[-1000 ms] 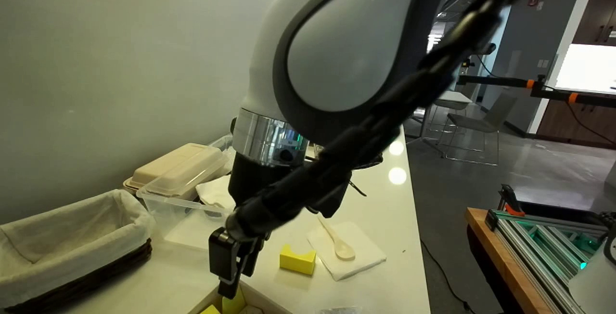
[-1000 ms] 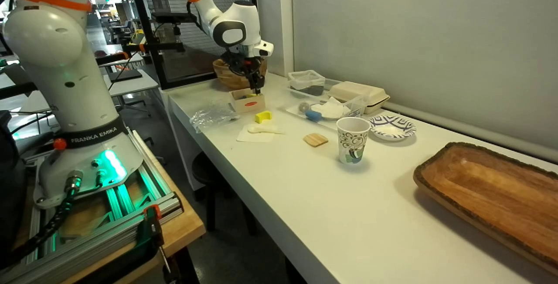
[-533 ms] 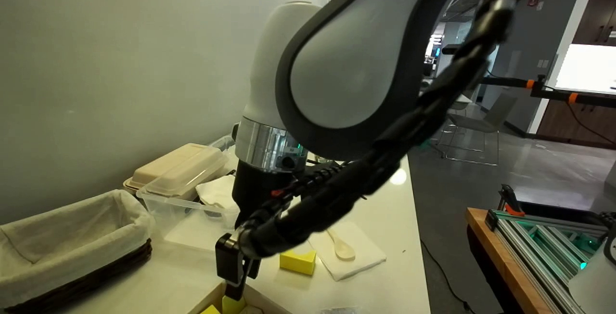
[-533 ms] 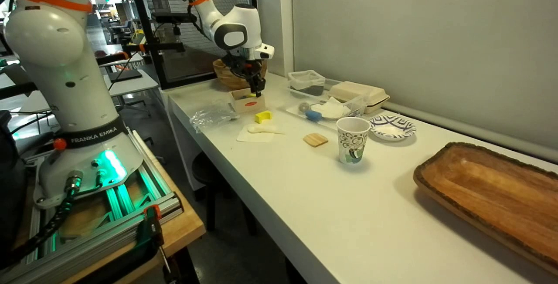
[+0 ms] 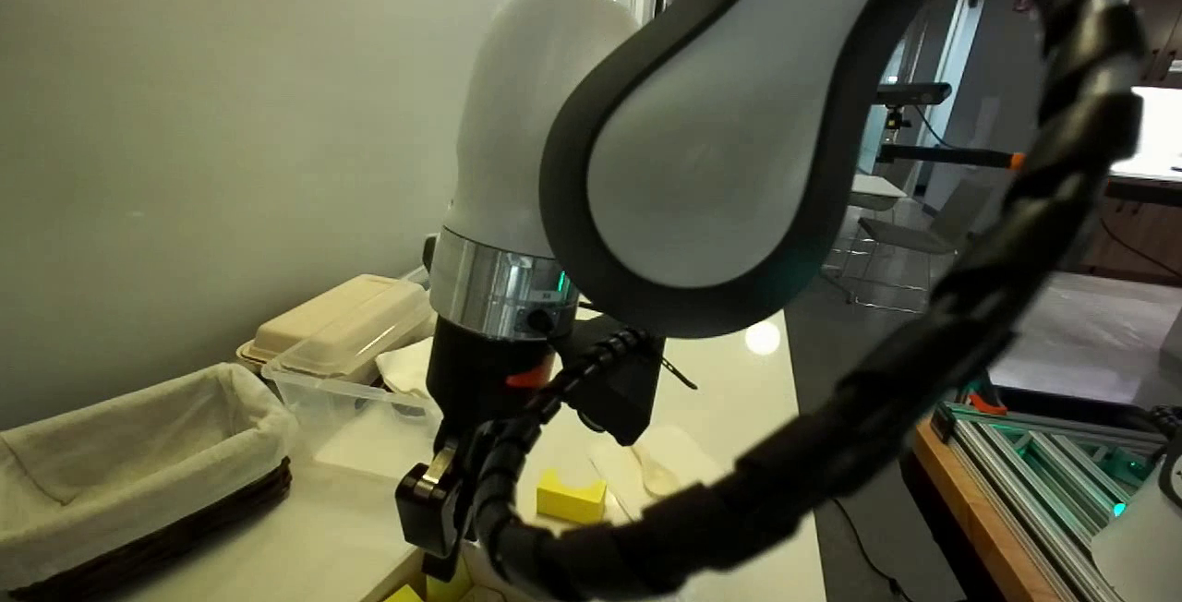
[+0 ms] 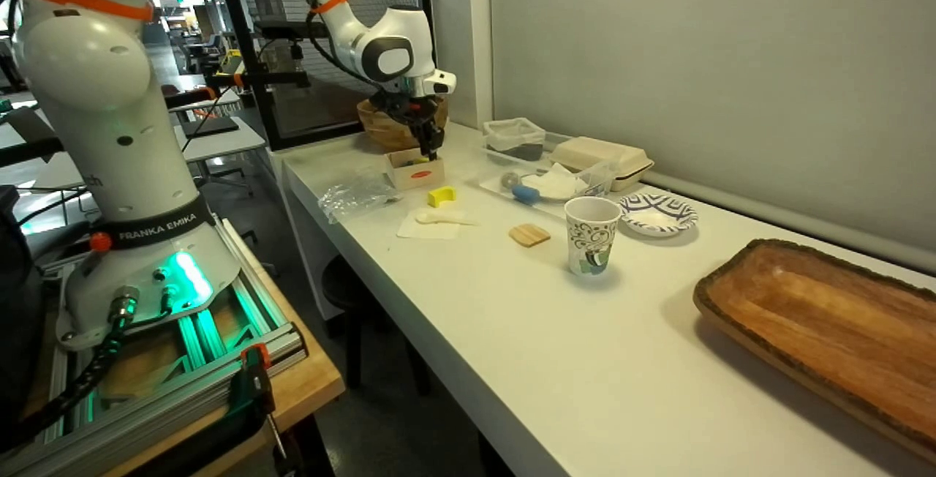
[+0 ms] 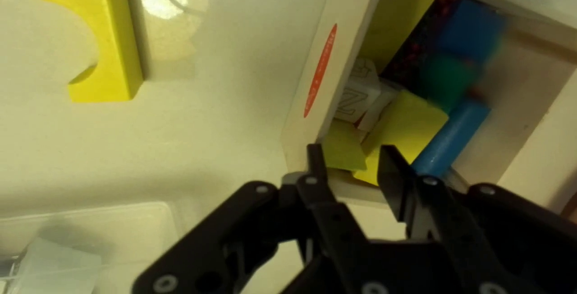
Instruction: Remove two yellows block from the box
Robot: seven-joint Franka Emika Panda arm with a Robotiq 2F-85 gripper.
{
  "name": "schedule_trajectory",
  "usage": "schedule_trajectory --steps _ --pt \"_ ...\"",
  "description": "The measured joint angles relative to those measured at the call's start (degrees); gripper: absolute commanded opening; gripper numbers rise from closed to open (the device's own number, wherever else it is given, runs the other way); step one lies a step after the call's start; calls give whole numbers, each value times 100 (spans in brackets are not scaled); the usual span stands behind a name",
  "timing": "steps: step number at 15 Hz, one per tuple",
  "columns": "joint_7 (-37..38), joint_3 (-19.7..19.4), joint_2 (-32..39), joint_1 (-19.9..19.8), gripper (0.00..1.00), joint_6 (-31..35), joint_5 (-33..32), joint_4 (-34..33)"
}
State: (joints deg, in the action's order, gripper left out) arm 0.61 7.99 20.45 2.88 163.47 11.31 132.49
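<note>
The tan box (image 7: 299,127) lies under my gripper in the wrist view; its wall also shows in an exterior view (image 6: 418,178). Inside it are a large yellow block (image 7: 401,125), a darker yellow piece (image 7: 342,147) in the near corner and another yellow piece (image 7: 392,19). One yellow block (image 7: 118,55) with a curved cut-out lies on the table outside the box, seen in both exterior views (image 5: 572,500) (image 6: 442,196). My gripper (image 7: 351,154) is open and empty over the box's near corner, its left finger by the wall. In an exterior view the cable hides part of the gripper (image 5: 443,565).
The box also holds a blue cylinder (image 7: 451,136), a green piece (image 7: 448,80) and a white lettered block (image 7: 358,91). A clear tub (image 5: 342,417) and a cloth-lined basket (image 5: 148,454) stand nearby. A plastic bag (image 6: 358,195) and a wooden spoon (image 6: 439,219) lie close.
The gripper has shifted only slightly and stays over the box. The arm's black cable has swung down and right in an exterior view. The blocks have not visibly moved.
</note>
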Motion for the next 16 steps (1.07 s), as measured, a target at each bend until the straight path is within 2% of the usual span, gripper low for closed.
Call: schedule_trajectory --steps 5,8,12,16 --pt "641 -471 35 461 36 0 -584 -104" --pt "971 -621 85 690 37 0 -773 -162" --pt "1289 -757 163 934 34 -2 -906 -229" --pt "1572 -977 199 1148 39 -6 -1141 -293"
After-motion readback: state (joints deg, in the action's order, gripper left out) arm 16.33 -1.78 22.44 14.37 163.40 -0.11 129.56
